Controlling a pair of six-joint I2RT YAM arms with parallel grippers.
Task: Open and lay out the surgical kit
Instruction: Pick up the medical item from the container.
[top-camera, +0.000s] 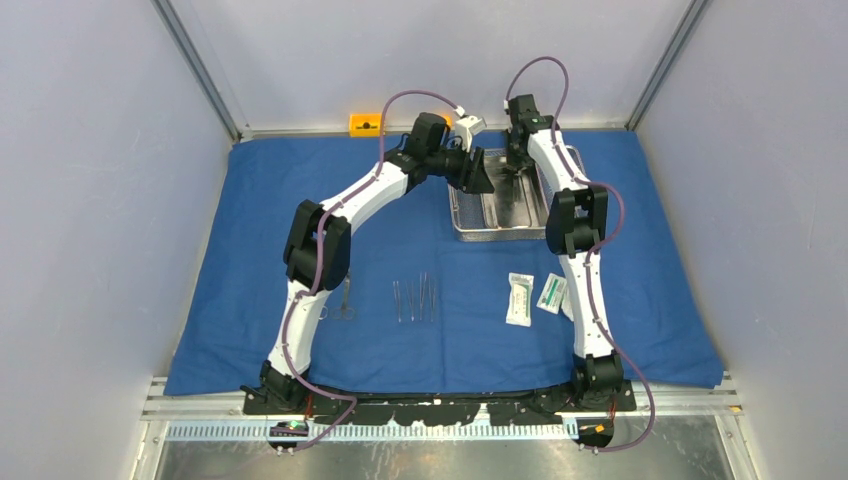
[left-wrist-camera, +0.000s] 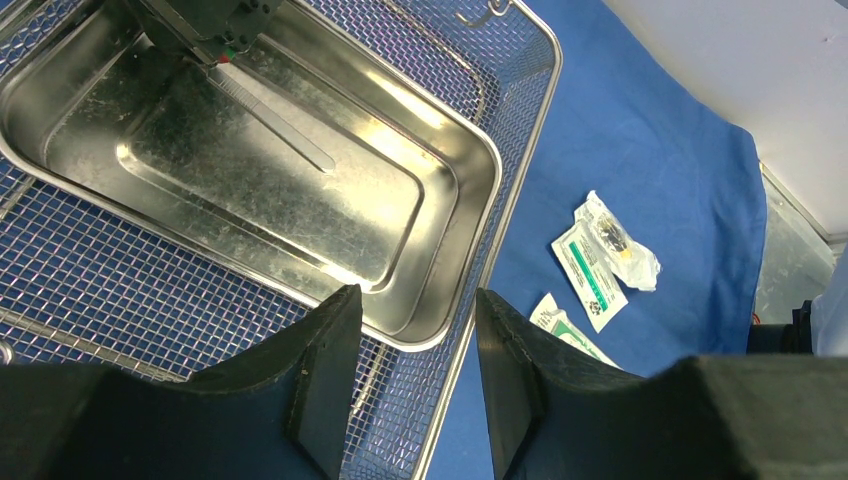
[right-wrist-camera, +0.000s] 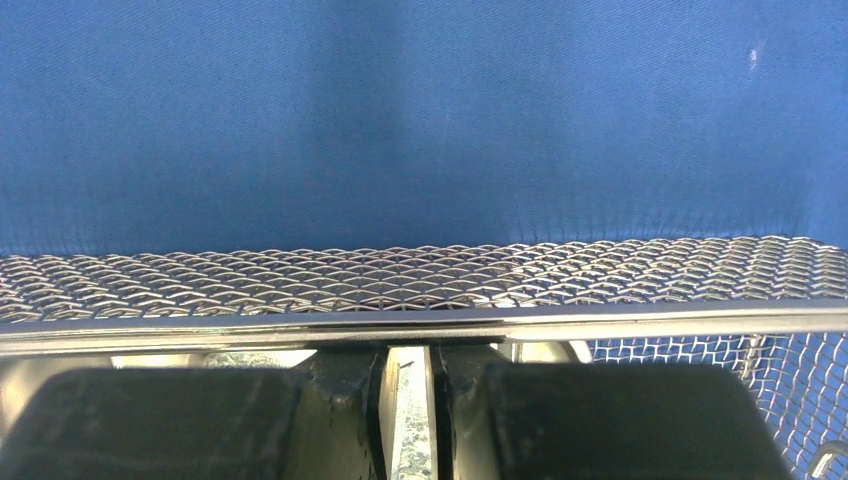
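The left arm (top-camera: 340, 215) and right arm (top-camera: 575, 215) reach far forward, elbows raised. The left gripper (left-wrist-camera: 415, 300) holds its fingers parted around nothing; the right gripper (right-wrist-camera: 408, 385) pinches a slim, flat metal tool.

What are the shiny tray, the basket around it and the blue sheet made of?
Tray: probably polished steel; mirror glare, fine scratches.
Basket: silvery metal wire mesh, see-through weave, solid rim.
Blue sheet: seemingly woven fabric, matte, visible weave, soft wrinkles.
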